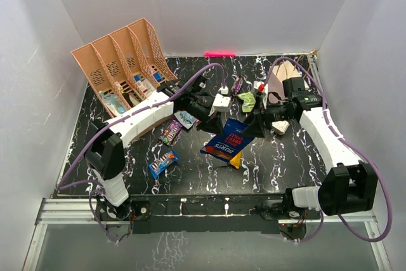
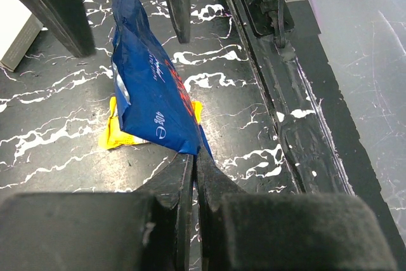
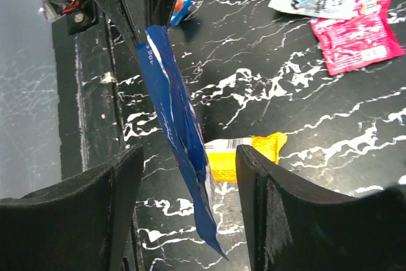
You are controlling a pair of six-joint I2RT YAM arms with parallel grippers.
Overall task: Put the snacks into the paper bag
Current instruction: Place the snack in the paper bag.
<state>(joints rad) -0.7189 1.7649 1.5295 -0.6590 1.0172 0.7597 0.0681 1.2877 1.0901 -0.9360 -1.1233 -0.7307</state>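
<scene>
Black marbled table [image 1: 273, 157] | crisp bag [image 2: 152, 93] at centre, corner pinched in closed left hand [image 2: 195, 163] | right hand [image 3: 190, 153] open astride it | paper bag [image 1: 285, 71] at 1 o'clock | risk: thin pinch slips, crisp bag drops.

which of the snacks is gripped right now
The dark blue crisp bag: the left gripper pinches its corner so it hangs edge-on, while the yellow packet beneath and the others lie flat.

We see the dark blue shiny crisp bag [image 1: 227, 141] hanging edge-on over a flat yellow packet [image 3: 247, 150]; purple bar [image 1: 170, 132] and blue packet [image 1: 163, 163] lie left; pale paper bag [image 1: 283, 71] back right, partly hidden
</scene>
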